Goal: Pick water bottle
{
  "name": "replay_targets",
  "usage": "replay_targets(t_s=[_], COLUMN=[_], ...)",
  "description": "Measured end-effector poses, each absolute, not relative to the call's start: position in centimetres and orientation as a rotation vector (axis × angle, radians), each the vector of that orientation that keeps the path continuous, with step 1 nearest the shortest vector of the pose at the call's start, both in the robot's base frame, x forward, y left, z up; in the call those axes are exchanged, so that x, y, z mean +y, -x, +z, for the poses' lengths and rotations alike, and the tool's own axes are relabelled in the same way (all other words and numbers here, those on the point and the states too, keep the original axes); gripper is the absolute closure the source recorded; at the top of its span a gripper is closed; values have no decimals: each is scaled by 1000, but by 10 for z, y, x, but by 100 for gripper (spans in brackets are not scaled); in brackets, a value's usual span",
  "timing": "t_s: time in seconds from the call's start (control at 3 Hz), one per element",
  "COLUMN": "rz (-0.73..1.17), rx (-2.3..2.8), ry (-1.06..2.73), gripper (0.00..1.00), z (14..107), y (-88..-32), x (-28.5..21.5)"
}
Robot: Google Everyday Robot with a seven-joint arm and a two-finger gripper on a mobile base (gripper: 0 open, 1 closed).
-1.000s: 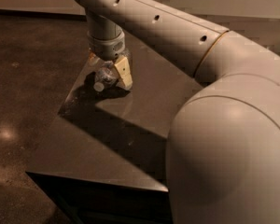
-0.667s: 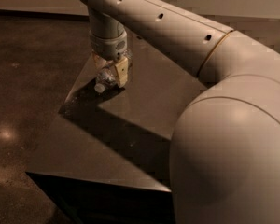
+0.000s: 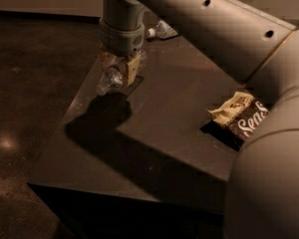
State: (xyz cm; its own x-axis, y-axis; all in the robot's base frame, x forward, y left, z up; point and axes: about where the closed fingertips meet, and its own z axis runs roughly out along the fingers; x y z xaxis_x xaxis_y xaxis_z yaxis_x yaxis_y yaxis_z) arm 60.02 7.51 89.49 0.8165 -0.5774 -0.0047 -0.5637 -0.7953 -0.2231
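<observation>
The water bottle (image 3: 108,81) is a small clear crinkled plastic bottle with a white cap pointing down-left. It sits between the fingers of my gripper (image 3: 117,72), which points down over the left edge of the dark table (image 3: 154,133). The gripper is shut on the bottle and seems to hold it slightly above the table top, with its shadow cast just below. My arm reaches in from the upper right and hides part of the bottle.
A second clear bottle (image 3: 162,31) lies at the table's back edge, behind the wrist. A brown and cream snack bag (image 3: 241,116) lies at the right, partly hidden by my arm. The table's left edge drops to a dark floor (image 3: 25,108).
The gripper stays around the bottle. The arm has shifted in the picture, and the snack bag and the second bottle have come into view.
</observation>
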Motion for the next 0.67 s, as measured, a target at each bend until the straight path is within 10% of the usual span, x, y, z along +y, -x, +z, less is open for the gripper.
replay_targets(t_s=[0.67], rz=[4], rx=[761], ry=[2673], gripper=[100], z=[960], y=[-561], x=[69])
